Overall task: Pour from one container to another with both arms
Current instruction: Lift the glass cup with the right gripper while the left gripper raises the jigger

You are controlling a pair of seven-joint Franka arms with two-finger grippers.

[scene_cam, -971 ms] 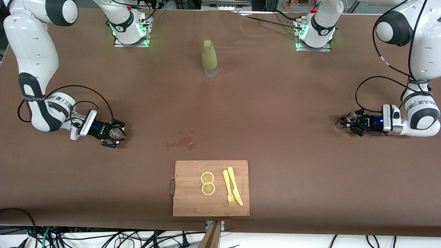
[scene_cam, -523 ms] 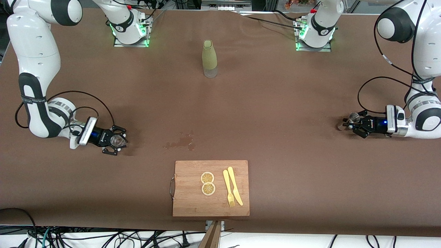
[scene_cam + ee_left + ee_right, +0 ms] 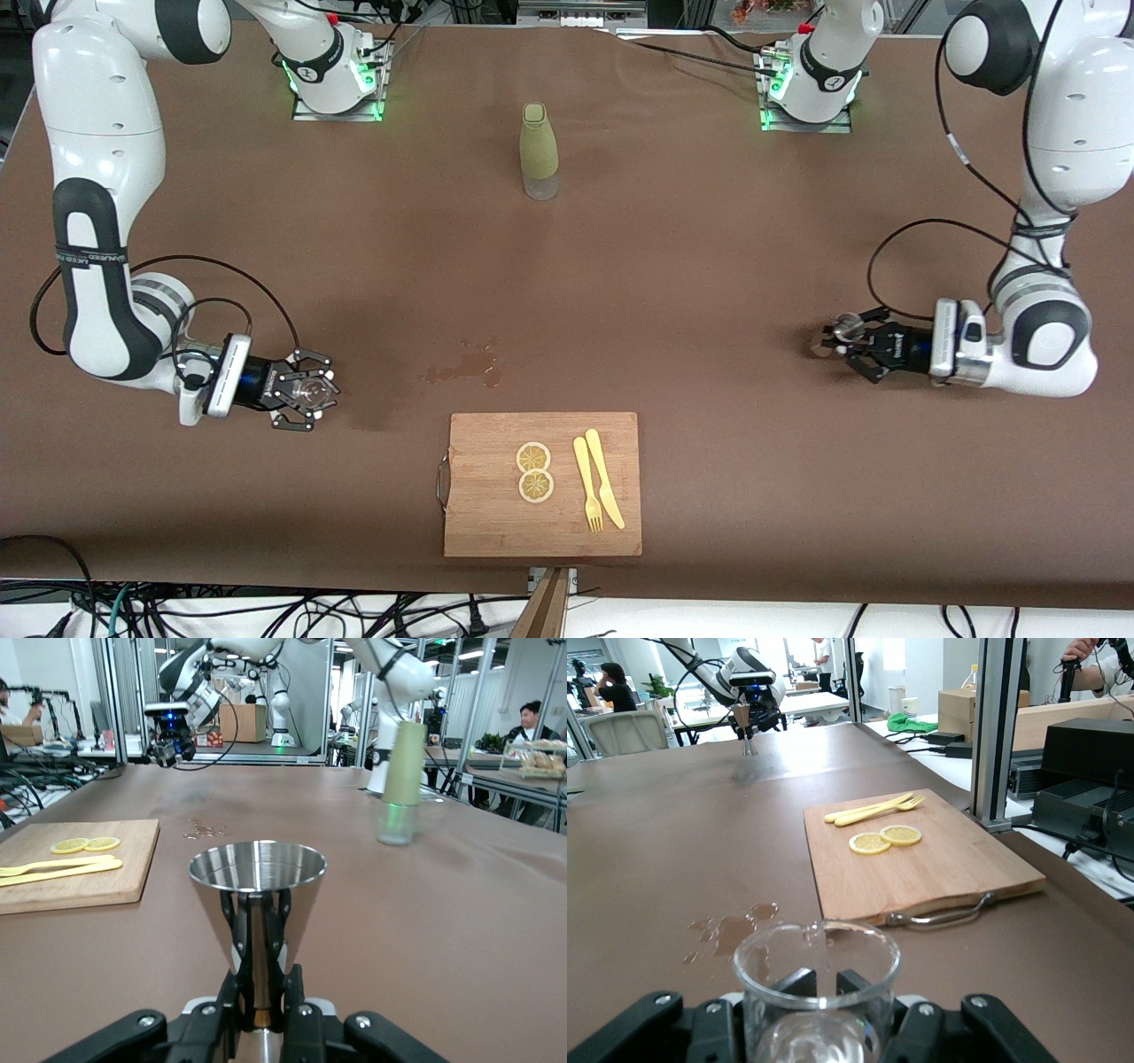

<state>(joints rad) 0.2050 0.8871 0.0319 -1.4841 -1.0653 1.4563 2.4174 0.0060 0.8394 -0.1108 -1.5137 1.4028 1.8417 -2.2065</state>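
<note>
Glass, thin and clear, makes up the small cup (image 3: pixel 816 979) that the right gripper (image 3: pixel 306 394) holds clamped low over the table (image 3: pixel 691 266) at the right arm's end. It looks light, slippery and breakable, so the hold around its lower wall seems sound, provided the squeeze stays gentle. Nearer the middle lie a wet stain (image 3: pixel 465 366) and, closer to the front camera, a wooden board (image 3: pixel 483 518) carrying two lemon slices (image 3: pixel 534 471), one fork (image 3: pixel 585 483) and one knife (image 3: pixel 604 478). One green bottle (image 3: pixel 539 151) stands upright between the two arm bases. At the left arm's end, the left gripper (image 3: pixel 855 347) is closed on the narrow waist of one steel measuring cup (image 3: pixel 257 870). That cup looks stiff, smooth and light; the waist is the natural place to pinch it, leaving the flared mouth free for tipping. In all: two arms, two small cups, one bottle, one board.
</note>
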